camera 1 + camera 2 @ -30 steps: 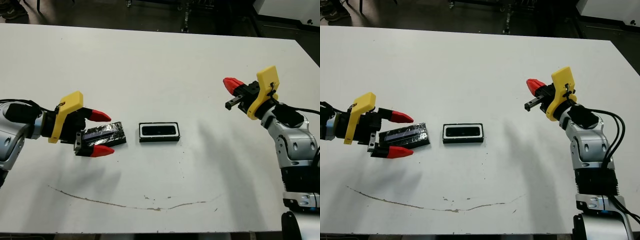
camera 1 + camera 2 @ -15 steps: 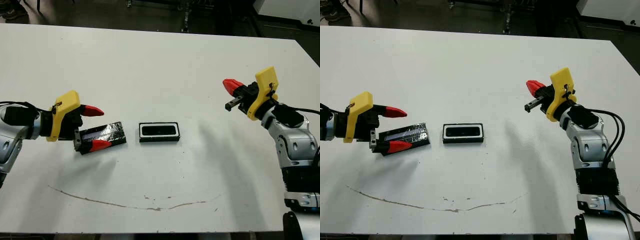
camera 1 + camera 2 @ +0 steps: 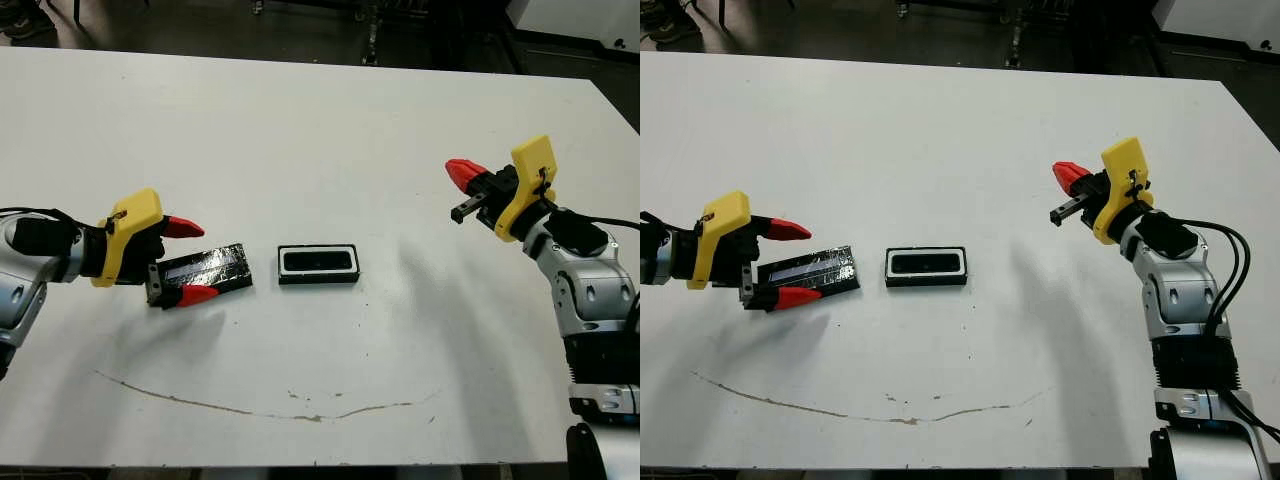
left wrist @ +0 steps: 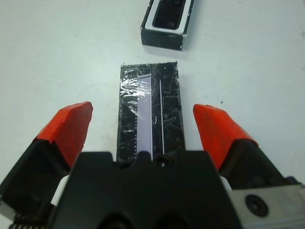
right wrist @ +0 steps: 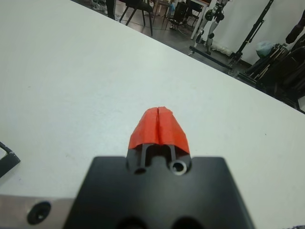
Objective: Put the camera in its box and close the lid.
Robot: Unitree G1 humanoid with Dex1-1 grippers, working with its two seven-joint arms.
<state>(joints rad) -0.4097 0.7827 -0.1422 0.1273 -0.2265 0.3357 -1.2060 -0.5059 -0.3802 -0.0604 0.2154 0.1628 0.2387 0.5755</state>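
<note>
Our left gripper [image 3: 183, 261] straddles the outer end of the lid [image 3: 208, 270], fingers spread wide with one red tip on each long side and neither visibly touching it. In the left wrist view the lid [image 4: 150, 114] runs straight out from the gripper body between the fingers [image 4: 69, 126], so its long axis lines up with our reach and the fingers would close across its short width. It holds nothing yet.

The lid lies flat on the table [image 3: 320, 130], just beside the box [image 3: 318, 264] on that box's left, long axis nearly in line with the box's but slightly tilted, with a narrow gap between the two. The box sits open side up, white lining showing around a dark shape that we judge to be the camera [image 3: 318, 262], though we cannot make out its detail.

Our right gripper [image 3: 462, 182] hangs above the table well to the right of the box, red tips pressed together and empty. So the left arm is much the nearer to the lid. We judge the coming move to be a pinch across the lid's width, then a carry rightward onto the box.
</note>
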